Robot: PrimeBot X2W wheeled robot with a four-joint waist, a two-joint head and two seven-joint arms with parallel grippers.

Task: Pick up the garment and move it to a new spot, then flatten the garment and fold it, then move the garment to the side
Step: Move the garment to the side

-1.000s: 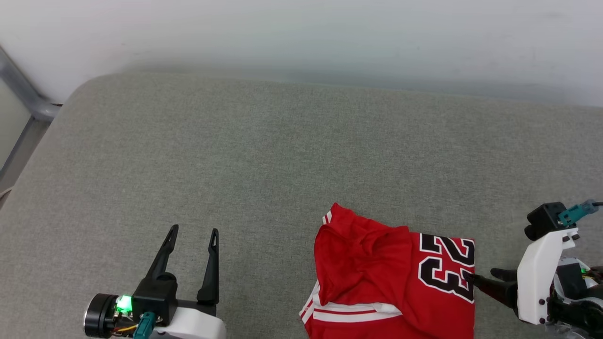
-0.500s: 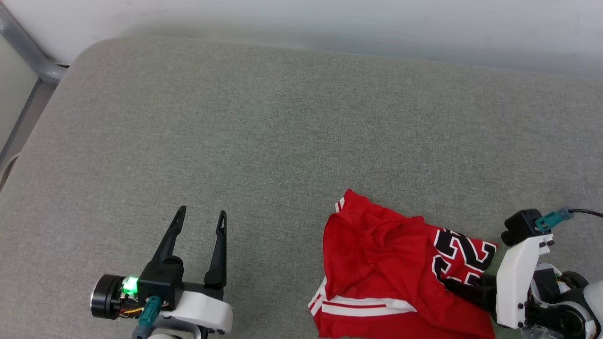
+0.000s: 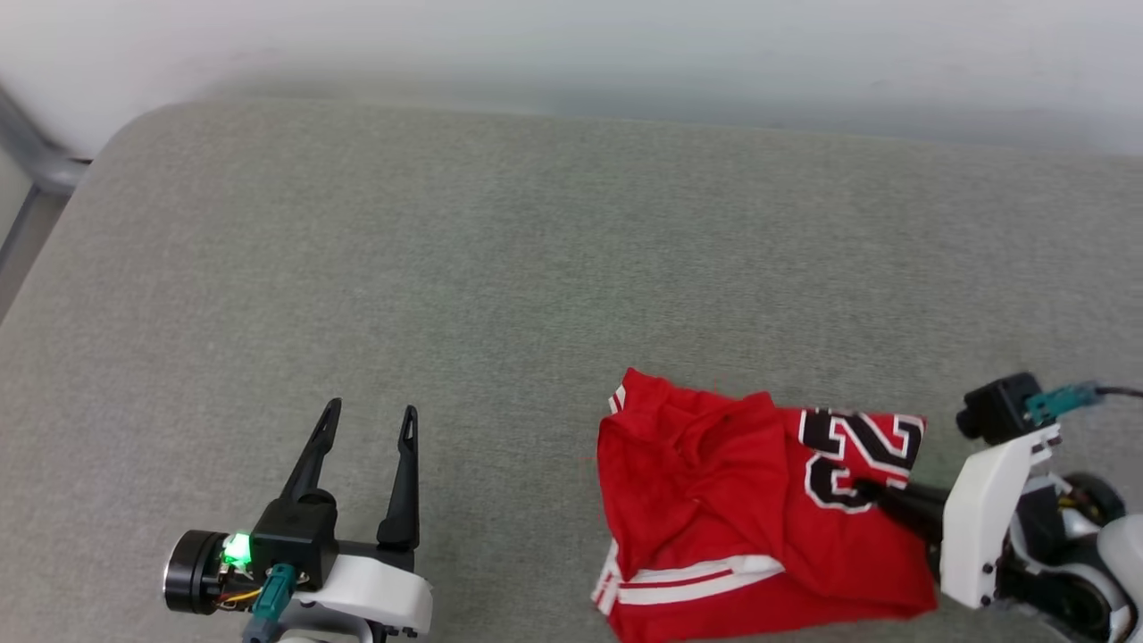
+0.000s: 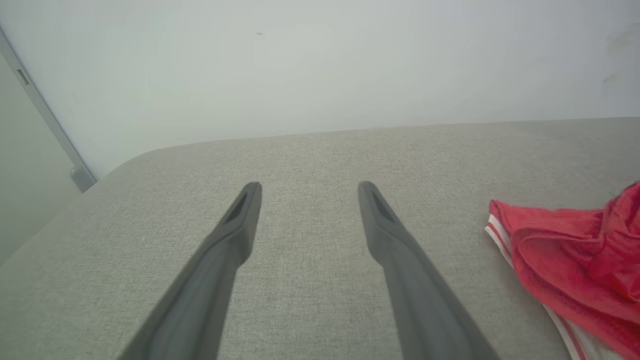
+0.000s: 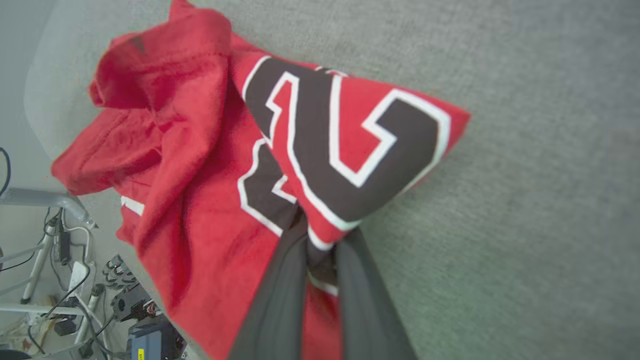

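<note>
The right hand (image 3: 864, 489) is clenched on the garment (image 3: 714, 509), its two fingers pinching a fold of red cloth at the black, white-outlined numeral on the garment's right side. The grey fabric surface (image 3: 536, 268) spreads wide beyond the garment toward the pale wall (image 3: 571, 45) and far out to the garment's left, ending in a rounded corner well apart from it. The garment itself lies bunched and creased, red cloth turned partly over the lettering, its striped trim (image 3: 688, 580) on the side nearest the robot. The left hand (image 3: 371, 411) sits well to the garment's left, fingers spread and holding nothing. As I read it, the task is at its first step: the grasp is made, but the carry to a new spot, the flattening, the fold and the move aside are all left to do. The right wrist view shows the surface's edge close by the garment's near side, with stands and cables on the floor below, so the safe room lies beyond and left of the garment
</note>
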